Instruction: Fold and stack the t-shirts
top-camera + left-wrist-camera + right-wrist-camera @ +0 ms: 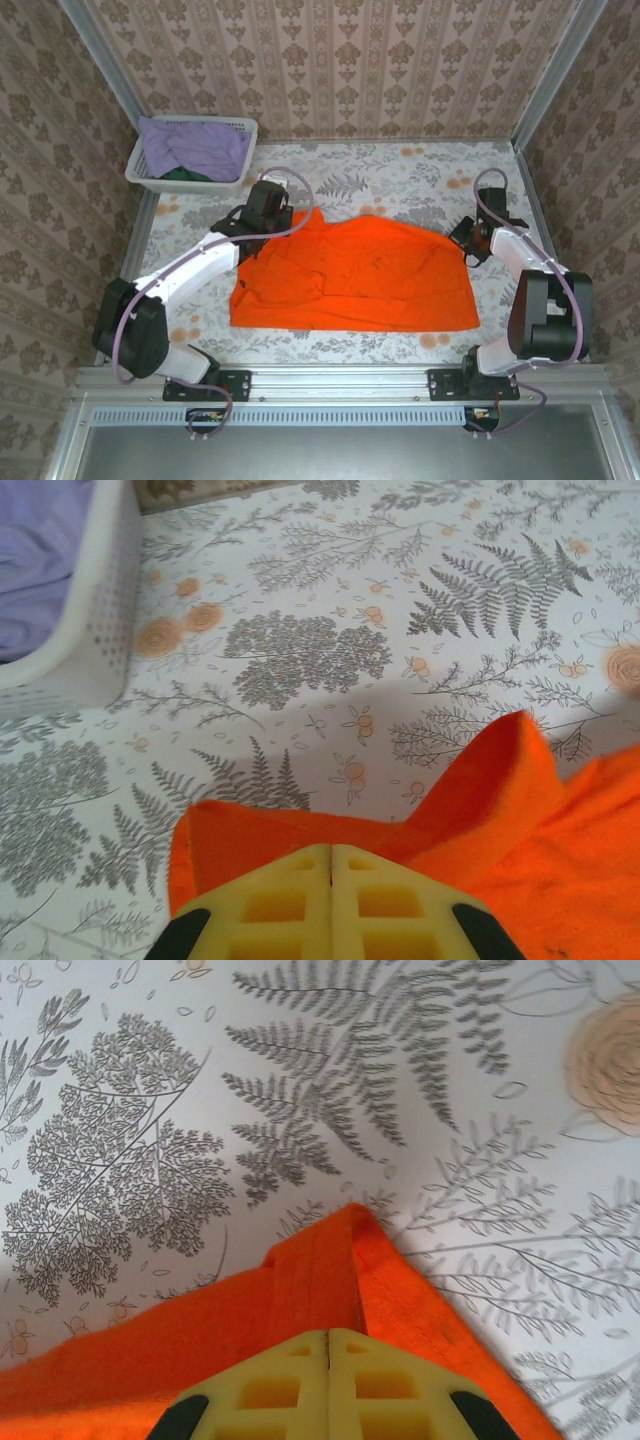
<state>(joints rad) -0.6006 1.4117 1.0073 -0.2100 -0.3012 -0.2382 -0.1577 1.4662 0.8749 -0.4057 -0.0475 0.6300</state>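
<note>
Left hand [331, 850] gripping orange t-shirt [360, 275]; fern-print table [400, 170]; wallpapered walls [350, 60].

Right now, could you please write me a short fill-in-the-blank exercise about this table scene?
The t-shirt spread on the table is ___. The white lattice basket stands at the table's far ___ corner. The cloth on top in the basket is ___. The jaws of the left gripper and the right gripper are ___ on the t-shirt's far corners.
Missing words: orange; left; lavender; shut.
</note>
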